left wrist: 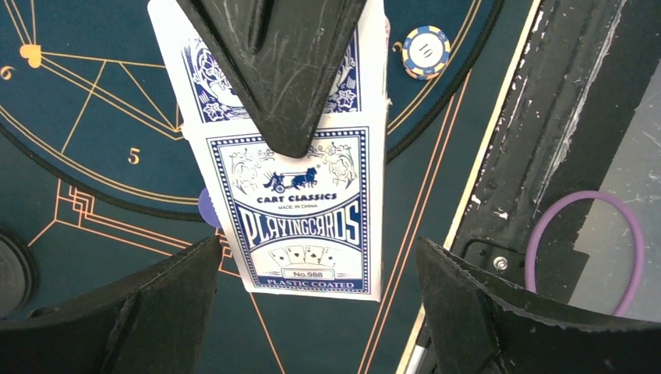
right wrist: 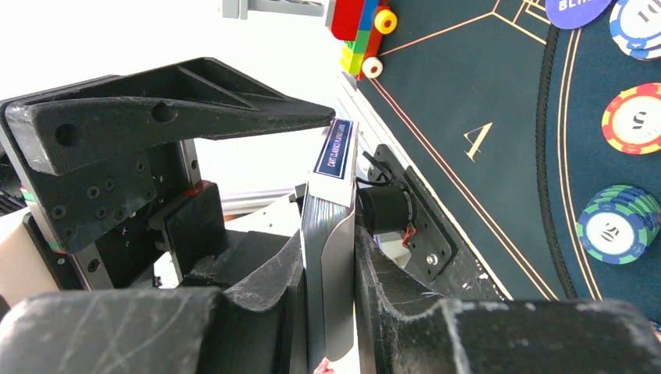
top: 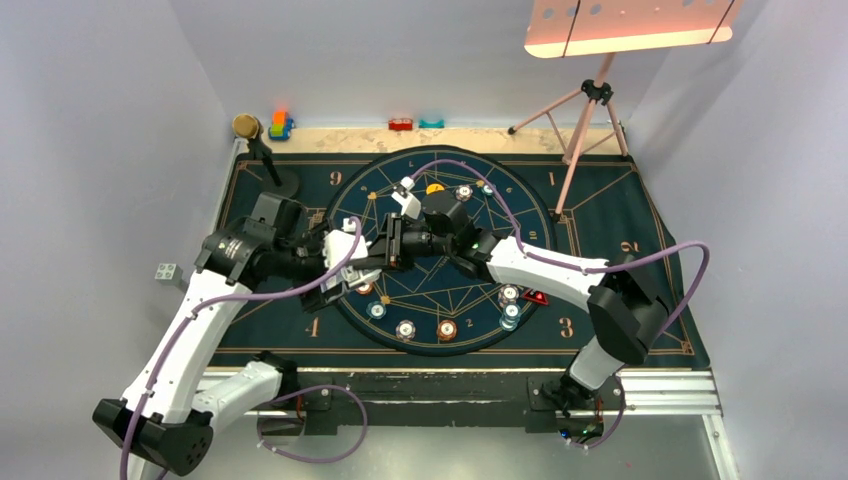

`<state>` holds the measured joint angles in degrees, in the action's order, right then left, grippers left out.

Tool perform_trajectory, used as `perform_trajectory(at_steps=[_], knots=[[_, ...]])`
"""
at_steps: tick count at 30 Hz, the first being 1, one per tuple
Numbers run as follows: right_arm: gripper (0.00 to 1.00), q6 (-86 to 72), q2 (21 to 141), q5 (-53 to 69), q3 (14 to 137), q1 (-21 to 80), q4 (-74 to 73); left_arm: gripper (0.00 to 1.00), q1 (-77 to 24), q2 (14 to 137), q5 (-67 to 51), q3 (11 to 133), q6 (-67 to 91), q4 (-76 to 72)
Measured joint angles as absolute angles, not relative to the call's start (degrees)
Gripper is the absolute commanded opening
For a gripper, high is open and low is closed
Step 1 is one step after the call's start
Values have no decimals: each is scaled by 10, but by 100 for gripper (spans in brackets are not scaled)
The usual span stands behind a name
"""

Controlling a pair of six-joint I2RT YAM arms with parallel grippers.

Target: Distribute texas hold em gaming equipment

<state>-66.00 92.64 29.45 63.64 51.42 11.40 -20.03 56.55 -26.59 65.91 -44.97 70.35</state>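
Handover step, likely: right gripper (right wrist: 329,234) clamped on card box (left wrist: 300,218), left gripper (left wrist: 317,243) fingers apart around it; next, left must close squarely.

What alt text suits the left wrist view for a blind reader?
A blue-and-white playing-card box fills the centre, held at its top by the right gripper. The left gripper is open around its lower end, over a dark mat with a striped chip.
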Motion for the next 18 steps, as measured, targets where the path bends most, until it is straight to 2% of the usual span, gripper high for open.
perform_trajectory(at_steps=[2,5,18], knots=[[14,-660,926,292,637,514,108,95,-201,569,-266,658,-451,696],[14,-661,926,288,638,514,101,100,-201,582,-266,658,-456,691],[14,-684,926,267,650,514,72,99,-204,605,-273,649,-464,650]])
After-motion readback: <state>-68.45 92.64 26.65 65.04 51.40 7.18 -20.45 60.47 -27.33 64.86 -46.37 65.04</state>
